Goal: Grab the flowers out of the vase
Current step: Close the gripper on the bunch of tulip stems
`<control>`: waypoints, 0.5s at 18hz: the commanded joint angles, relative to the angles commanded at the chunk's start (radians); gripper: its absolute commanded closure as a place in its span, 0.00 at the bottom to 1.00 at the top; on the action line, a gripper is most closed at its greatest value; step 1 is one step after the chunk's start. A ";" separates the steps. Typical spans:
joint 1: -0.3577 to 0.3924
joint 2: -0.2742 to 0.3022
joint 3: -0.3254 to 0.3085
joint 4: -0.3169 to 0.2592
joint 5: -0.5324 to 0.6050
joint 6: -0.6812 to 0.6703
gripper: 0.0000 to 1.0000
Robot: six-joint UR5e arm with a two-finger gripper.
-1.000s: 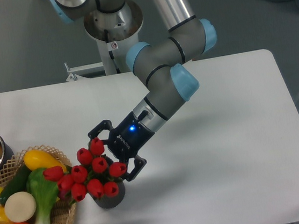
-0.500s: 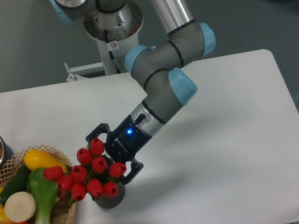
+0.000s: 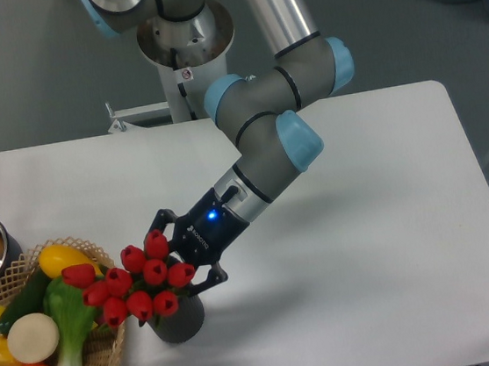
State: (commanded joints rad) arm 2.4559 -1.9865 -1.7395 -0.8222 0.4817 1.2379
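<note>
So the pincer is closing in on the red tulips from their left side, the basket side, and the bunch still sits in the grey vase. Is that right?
Not quite. In the camera view the pincer comes at the red tulips from their right, the side away from the wicker basket. The basket lies left of the bunch. The rest holds: the bunch sits in the grey vase.

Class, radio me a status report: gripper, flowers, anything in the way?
Gripper closed in on flowers; grip unconfirmed. Flowers in the vase. Wicker basket close on one side.
</note>
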 joint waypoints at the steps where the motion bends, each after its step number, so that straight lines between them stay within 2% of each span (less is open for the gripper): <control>1: 0.000 0.000 0.000 0.000 0.000 0.000 0.61; 2: 0.000 -0.002 0.000 0.000 0.000 0.000 0.64; 9: 0.006 0.003 0.002 -0.002 -0.021 -0.012 0.64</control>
State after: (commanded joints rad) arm 2.4620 -1.9834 -1.7380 -0.8237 0.4604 1.2257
